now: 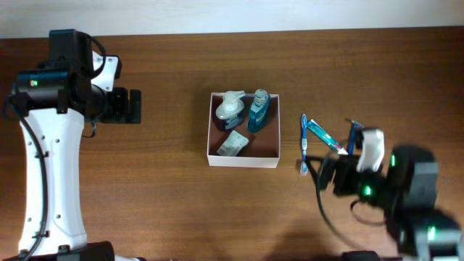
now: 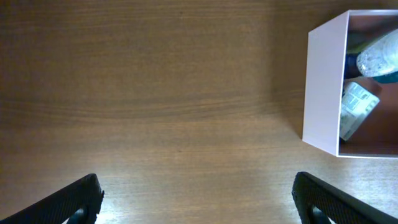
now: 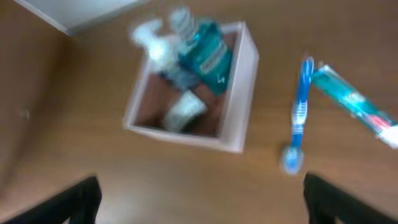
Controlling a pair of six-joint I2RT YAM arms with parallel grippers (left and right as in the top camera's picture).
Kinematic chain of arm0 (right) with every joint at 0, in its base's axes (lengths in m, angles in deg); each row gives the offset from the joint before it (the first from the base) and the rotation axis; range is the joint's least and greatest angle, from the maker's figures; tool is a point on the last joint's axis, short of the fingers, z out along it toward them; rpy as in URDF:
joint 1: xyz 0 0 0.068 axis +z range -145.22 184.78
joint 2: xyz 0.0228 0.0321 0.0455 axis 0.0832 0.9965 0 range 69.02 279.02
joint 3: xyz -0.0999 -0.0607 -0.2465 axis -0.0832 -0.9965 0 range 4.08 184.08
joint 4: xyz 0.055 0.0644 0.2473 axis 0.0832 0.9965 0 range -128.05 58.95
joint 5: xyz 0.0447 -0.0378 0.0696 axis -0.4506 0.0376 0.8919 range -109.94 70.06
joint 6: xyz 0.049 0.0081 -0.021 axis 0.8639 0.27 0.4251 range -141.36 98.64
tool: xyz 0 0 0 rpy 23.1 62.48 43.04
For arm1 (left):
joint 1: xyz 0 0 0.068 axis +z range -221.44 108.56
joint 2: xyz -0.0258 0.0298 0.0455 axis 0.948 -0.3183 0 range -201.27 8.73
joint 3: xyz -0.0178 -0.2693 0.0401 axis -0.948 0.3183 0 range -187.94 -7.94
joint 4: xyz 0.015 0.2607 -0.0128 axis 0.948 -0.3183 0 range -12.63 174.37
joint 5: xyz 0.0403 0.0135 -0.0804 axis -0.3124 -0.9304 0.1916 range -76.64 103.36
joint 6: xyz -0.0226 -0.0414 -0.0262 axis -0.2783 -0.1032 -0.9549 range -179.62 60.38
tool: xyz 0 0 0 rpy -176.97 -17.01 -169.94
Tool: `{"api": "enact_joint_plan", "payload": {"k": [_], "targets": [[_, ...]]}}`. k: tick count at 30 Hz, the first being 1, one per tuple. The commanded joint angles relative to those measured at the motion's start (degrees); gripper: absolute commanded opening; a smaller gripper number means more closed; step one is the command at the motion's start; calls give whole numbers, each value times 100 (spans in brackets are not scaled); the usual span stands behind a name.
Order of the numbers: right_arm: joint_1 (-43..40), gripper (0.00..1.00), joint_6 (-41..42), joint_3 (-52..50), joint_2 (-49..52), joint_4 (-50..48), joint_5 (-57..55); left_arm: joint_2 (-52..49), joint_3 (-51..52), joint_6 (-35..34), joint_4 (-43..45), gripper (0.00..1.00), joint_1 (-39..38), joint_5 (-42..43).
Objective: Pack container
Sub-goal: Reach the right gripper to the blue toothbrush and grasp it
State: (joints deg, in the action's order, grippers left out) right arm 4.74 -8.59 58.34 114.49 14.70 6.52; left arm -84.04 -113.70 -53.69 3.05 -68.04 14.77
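The left jaws stand wide open with nothing between them; their two dark fingers (image 2: pixel 71 202) show at the bottom corners of the left wrist view, over bare wooden surface (image 2: pixel 161 93). The container (image 1: pixel 243 161), a square white-walled cardboard box with a pinkish-brown inside, sits well apart from these jaws, ahead of them and off towards their right finger, its near wall (image 2: pixel 323 87) facing them. The right jaws are also spread wide and hold nothing, their fingers (image 3: pixel 74 199) framing open surface. From the right jaws the container (image 3: pixel 186 132) lies ahead and a little towards the left finger. It holds a dark blue bottle with a white pump top (image 1: pixel 229 110), a teal bottle (image 1: pixel 257 112) just beside it, and a small white packet (image 1: pixel 232 143) on the floor nearer the right jaws. Outside the box, ahead of the right jaws towards their right finger, a blue toothbrush (image 1: pixel 304 145) lies on the surface, with a toothpaste tube (image 1: pixel 324 135) touching or nearly touching its far end; the right wrist view is blurred.
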Motion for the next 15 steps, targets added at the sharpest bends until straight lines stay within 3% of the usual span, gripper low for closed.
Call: {"api": "enact_joint_plan", "payload": {"k": [1,8,14,15], "targets": [[-35,98,-811,1082,1274,723,-686,129,-79,-76,4,100,13,33],[-37,99,-804,1668,3482,1014,-616,129,-79,-76,4,100,13,33],[-24,100,-778,1668,5254,498,-619,129,-79,-76,4,100,13,33],[-24,96,-754,1668,5462,413,-627,129,-79,-76,4,100,13,33]]}}
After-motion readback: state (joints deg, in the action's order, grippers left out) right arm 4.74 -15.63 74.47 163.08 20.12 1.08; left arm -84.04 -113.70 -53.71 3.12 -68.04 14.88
